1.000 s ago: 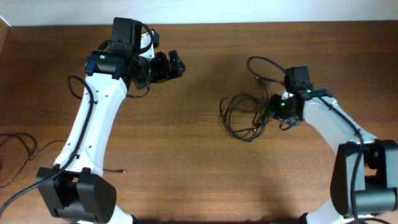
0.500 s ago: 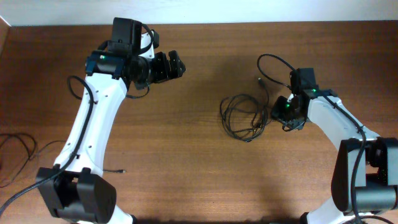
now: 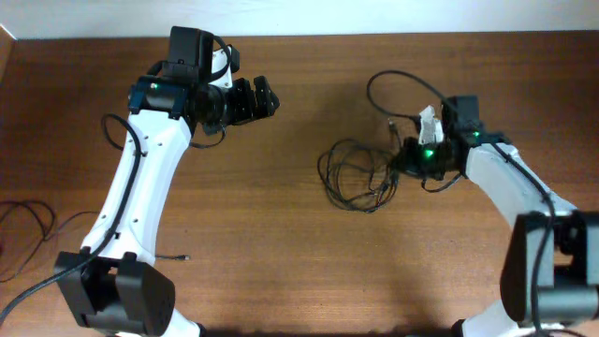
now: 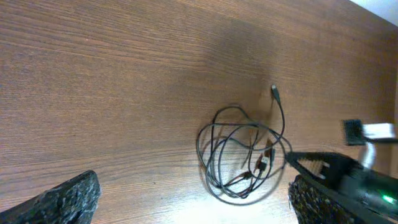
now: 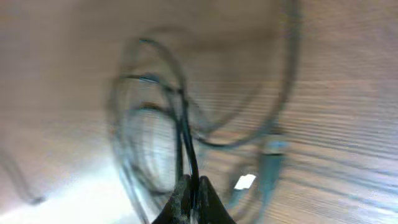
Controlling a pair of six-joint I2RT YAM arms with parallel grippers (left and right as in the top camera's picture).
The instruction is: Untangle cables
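The cables [image 3: 354, 175] are thin black cords in loose tangled loops right of the table's middle. They also show in the left wrist view [image 4: 239, 154] and, blurred, in the right wrist view [image 5: 155, 118]. My right gripper [image 3: 402, 157] is at the tangle's right side and is shut on one black strand, seen pinched between its fingertips in the right wrist view [image 5: 191, 190]. My left gripper [image 3: 265, 96] is open and empty, held well left of the tangle; its fingers [image 4: 186, 202] frame the cables from afar.
A small plug end [image 4: 274, 92] lies just beyond the tangle. The robot's own thicker cable loops above the right arm [image 3: 393, 84]. Another thin cord [image 3: 28, 220] lies at the table's left edge. A small dark bit [image 3: 184, 256] lies near the left arm's base.
My right gripper moved left and up with a strand in it, and the tangle shifted left and spread a little. The left arm has not moved.
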